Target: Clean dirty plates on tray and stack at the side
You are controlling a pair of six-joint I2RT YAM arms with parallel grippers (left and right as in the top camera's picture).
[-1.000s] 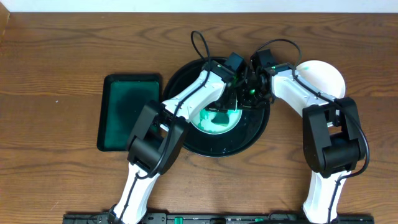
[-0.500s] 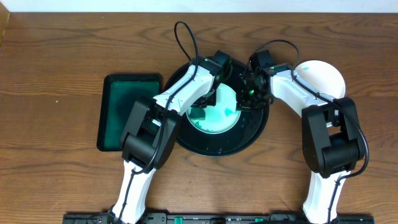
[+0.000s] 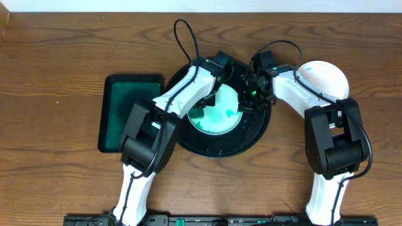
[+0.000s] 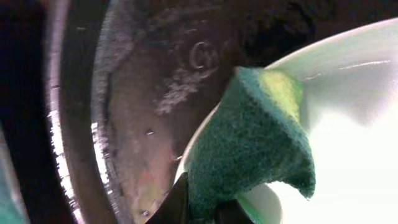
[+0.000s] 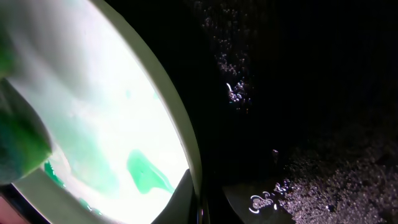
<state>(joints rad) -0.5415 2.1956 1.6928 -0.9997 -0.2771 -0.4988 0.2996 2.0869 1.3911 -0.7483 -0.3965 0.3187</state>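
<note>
1. Two grippers share one job here. The left gripper is clenched on a green sponge, and the right gripper is pinched onto the right rim of the smeared plate.
2. That plate sits inside the black tray, toward its upper middle. The sponge presses on the plate's left edge, and the left wrist view shows it partly overhanging that edge toward the tray floor.
3. Teal smears lie across the middle and lower part of the plate, so I judge the wiping only partly done.
4. To do it well, hold the right pinch firm so the plate cannot spin or slide. Draw the sponge from the rim in over the smears, with its flat face down rather than a corner.
5. Leave the patch beside the right gripper for last, and do not bump its fingers.
6. Go easy at the far edge — hard pressure there could tip the plate up against the pinch.
7. A white plate lies on the wooden tabletop right of the tray, partly under the right arm; the wiped one likely goes onto it.
8. The green rectangular tray lies just left of the black one.
</note>
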